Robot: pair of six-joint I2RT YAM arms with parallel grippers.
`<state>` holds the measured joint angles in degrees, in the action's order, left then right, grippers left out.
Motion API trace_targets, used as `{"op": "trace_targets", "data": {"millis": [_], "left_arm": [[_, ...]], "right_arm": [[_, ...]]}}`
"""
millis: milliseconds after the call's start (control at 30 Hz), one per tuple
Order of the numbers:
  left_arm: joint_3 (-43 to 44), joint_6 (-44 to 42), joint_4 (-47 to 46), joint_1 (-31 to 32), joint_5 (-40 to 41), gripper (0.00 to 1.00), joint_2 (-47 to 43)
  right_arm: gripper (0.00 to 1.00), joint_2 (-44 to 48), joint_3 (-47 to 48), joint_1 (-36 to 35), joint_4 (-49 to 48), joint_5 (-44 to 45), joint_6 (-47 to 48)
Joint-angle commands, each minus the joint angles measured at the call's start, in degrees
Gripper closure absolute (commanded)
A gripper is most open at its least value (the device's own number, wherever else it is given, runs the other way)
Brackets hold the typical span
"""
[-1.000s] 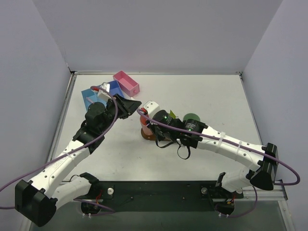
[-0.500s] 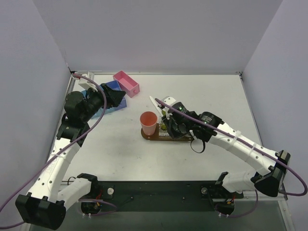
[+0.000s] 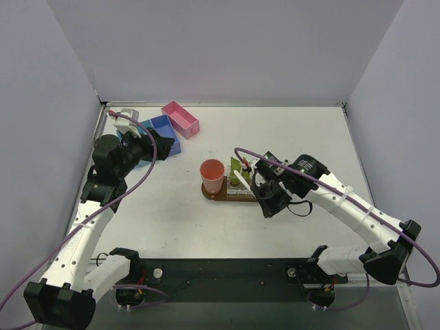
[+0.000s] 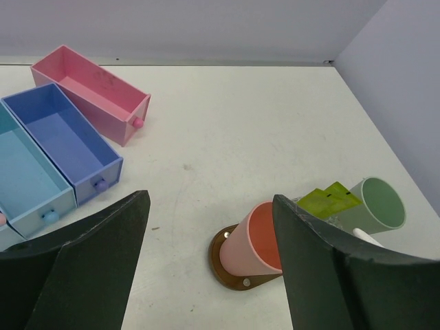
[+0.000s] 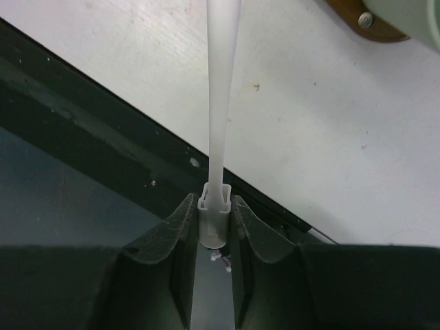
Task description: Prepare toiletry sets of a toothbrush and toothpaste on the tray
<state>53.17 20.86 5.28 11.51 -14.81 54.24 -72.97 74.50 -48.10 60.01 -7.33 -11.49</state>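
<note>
2 cups (image 4: 258,240) on tray (image 4: 234,278); left pincer (image 4: 210,198) released, right pincer (image 5: 213,206) clenched on toothbrush (image 5: 221,103).

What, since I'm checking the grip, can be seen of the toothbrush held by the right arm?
The toothbrush is a slim white stick, plastic by its look. Its capped head end is pinched between the jaws of the right gripper. It sticks straight out over the table; its far end leaves the wrist view.
</note>
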Motion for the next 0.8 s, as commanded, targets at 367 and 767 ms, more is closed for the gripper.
{"op": "trace_targets", "data": {"millis": [367,767], "left_arm": [[-0.70,-3.55,-0.27,1.24,0.57,0.18,-0.45],[-0.43,-4.34,0.52,2.12,1.80,0.18,-0.71]], "right_arm": [[1.00,-5.34,1.78,7.93,12.77,-5.94,0.59],[1.00,-10.61,4.25,9.07,13.56,-6.29,1.12]]}}
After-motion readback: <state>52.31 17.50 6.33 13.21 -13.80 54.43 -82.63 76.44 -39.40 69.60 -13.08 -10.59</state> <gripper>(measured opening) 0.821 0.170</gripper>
